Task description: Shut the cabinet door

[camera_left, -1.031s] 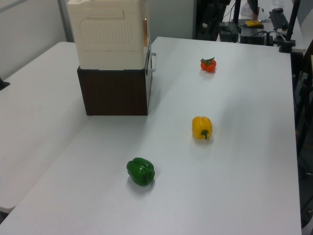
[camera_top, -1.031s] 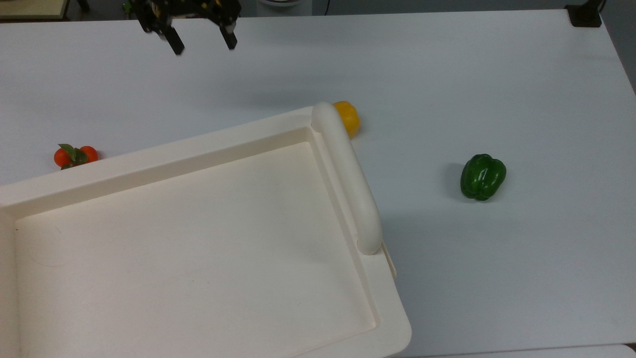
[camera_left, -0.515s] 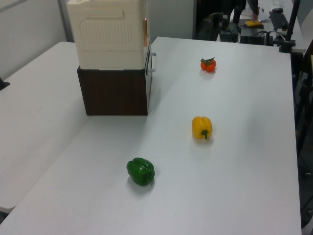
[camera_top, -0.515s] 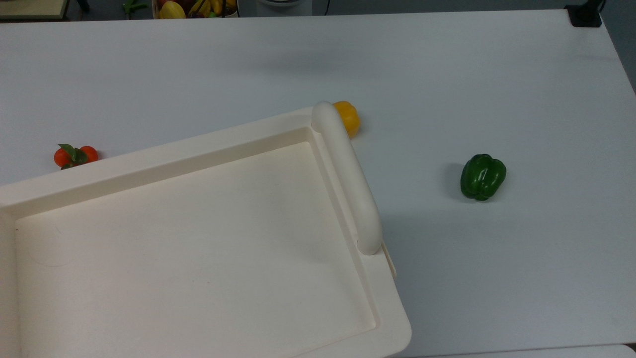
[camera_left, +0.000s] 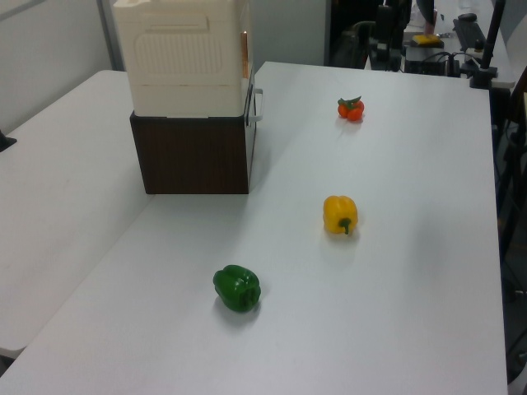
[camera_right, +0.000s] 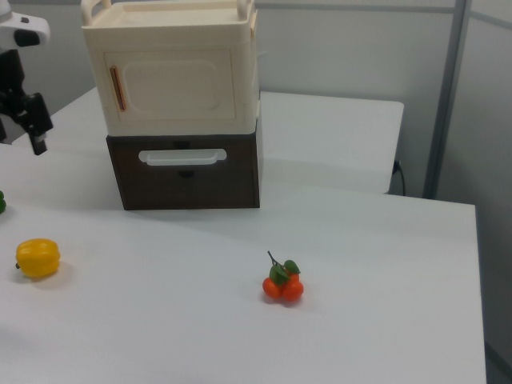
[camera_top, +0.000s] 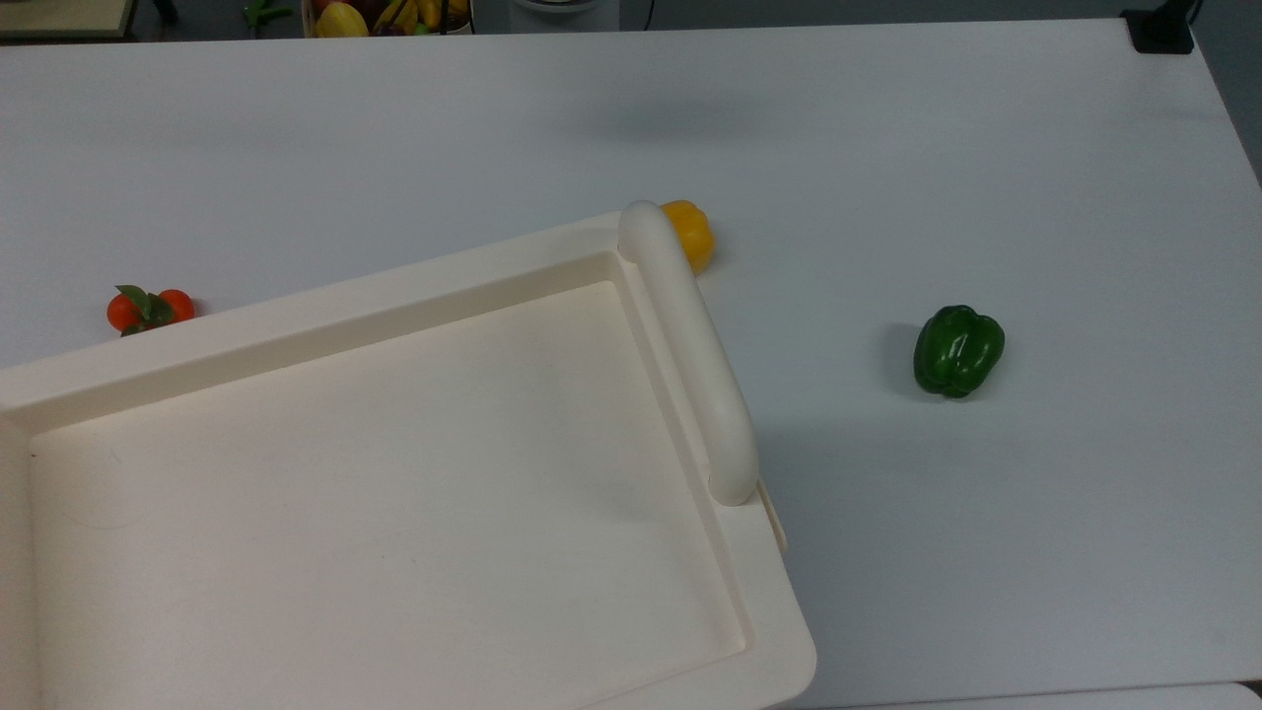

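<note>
Against the top view of a second ago, in which the gripper was seen at the upper edge above the counter [camera_top: 887,148], that edge is now left free, and a basket of fruit [camera_top: 389,15] behind the counter is uncovered. The peppers, the small fruits and the cabinet are found unmoved. In the right view the gripper [camera_right: 32,132] is seen at the right view's left edge, raised above the counter and apart from the cabinet [camera_right: 184,172]. It is partly cut off by the picture's border, but it is fully open, and nothing is seen held. The cabinet door [camera_right: 172,84] is set in the front of the cream upper unit. It is a pale panel with a raised rounded frame and an orange strip along the right view's left side, and it appears to lie flush with the unit's face. Below it a dark brown drawer front with a pale handle [camera_right: 180,157] is carried. The recessed cream top [camera_top: 394,493] is bordered by a thick rounded bar [camera_top: 690,355]. On the white counter a yellow pepper [camera_top: 693,232] is placed near the cabinet, a green pepper [camera_top: 957,350] well apart from it, and a cluster of small orange-red fruits [camera_top: 148,309] towards the top view's left. Grey partition walls and a post [camera_right: 444,96] are seen behind.
</note>
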You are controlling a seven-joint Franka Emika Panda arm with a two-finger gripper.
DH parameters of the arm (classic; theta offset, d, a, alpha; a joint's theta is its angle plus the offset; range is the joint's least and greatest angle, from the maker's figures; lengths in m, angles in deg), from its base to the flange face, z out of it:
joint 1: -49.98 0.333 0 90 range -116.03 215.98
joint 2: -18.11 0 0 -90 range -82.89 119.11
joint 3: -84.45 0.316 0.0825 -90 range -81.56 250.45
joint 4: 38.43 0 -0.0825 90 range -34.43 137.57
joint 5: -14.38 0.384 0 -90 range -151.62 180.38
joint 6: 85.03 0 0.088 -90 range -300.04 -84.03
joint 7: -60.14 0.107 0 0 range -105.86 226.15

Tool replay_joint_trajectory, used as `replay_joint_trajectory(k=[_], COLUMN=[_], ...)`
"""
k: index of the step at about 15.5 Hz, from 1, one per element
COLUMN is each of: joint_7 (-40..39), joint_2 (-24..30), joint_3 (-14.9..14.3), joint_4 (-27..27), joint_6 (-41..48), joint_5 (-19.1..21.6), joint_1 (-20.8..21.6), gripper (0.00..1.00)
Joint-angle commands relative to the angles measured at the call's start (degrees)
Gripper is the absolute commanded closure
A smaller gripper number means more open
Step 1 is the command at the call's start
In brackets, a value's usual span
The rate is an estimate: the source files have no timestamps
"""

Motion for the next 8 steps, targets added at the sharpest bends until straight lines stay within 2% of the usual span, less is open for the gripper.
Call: replay_joint_trajectory(k=[1,8], joint_7=[-7.1,-8.2], joint_2=[-1.2,-1.5], joint_3=[-0.7,-1.2], joint_4=[2.2,2.2], joint_6=[-7.5,-7.8], joint_5=[-0.8,0.0], joint_1=[0.3,0.3], gripper=[0.00,0.00])
